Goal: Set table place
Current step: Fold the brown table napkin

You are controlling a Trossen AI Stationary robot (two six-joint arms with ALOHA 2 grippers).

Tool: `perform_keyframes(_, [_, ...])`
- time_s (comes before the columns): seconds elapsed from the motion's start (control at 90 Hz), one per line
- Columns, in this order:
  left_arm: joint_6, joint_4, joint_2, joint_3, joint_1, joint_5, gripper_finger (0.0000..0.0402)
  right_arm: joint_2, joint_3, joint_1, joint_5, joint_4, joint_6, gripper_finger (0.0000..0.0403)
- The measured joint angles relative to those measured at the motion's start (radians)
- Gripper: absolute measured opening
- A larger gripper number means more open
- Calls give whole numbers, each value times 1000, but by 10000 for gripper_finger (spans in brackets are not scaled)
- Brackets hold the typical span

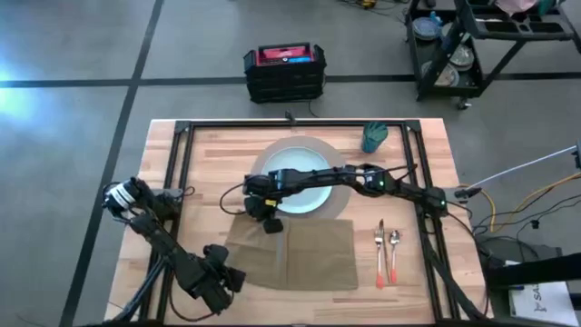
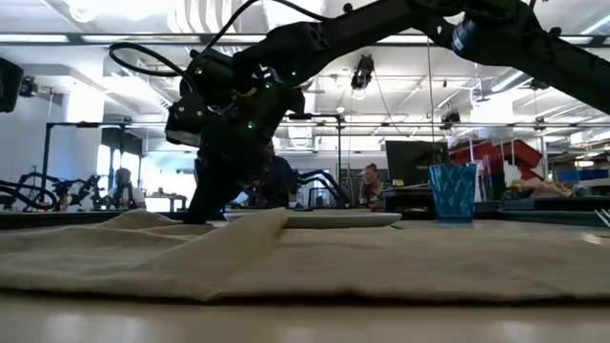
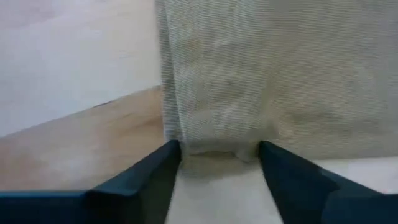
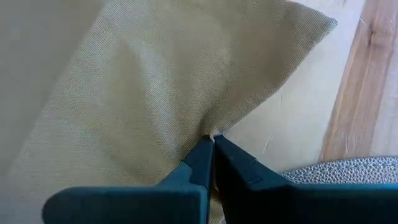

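The brown napkin (image 1: 304,254) lies spread on the table's near middle. Beyond it, the pale plate (image 1: 304,177) rests on the round tan mat (image 1: 340,207). The fork (image 1: 379,250) and spoon (image 1: 394,252) lie to the napkin's right, and the teal cup (image 1: 374,138) stands at the far right. My right gripper (image 1: 270,222) reaches in from the right and is shut on the napkin near its far left corner. My left gripper (image 1: 238,275) is open at the napkin's near left part, with a cloth edge (image 3: 214,149) between its fingertips (image 3: 171,155). My right gripper pinches the napkin's edge (image 4: 214,132) between its two shut fingertips, a short way from the cloth's corner (image 4: 326,25). The fingers come from above, slanting down. The cloth is drawn up into a small ridge (image 2: 257,221) at the hold, while the remainder lies on the table.
A black rail frame (image 1: 186,182) runs around the work area on the table. The mat's rim (image 4: 348,171) lies close beside the right gripper. On the floor beyond the table are a black case (image 1: 284,73) and a wheeled cart (image 1: 472,45).
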Motion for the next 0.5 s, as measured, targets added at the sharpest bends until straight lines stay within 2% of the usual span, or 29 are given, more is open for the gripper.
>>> perform_keyframes(0.256, [50,125,46,3,10,-94,16,0,0,0,0,11,1,0])
perform_keyframes(0.344, [63,165,57,7,13,-119,9,0,0,1,0,18,3,0])
perform_keyframes(0.5, [77,140,41,14,10,-120,3,-2,0,1,2,24,3,0])
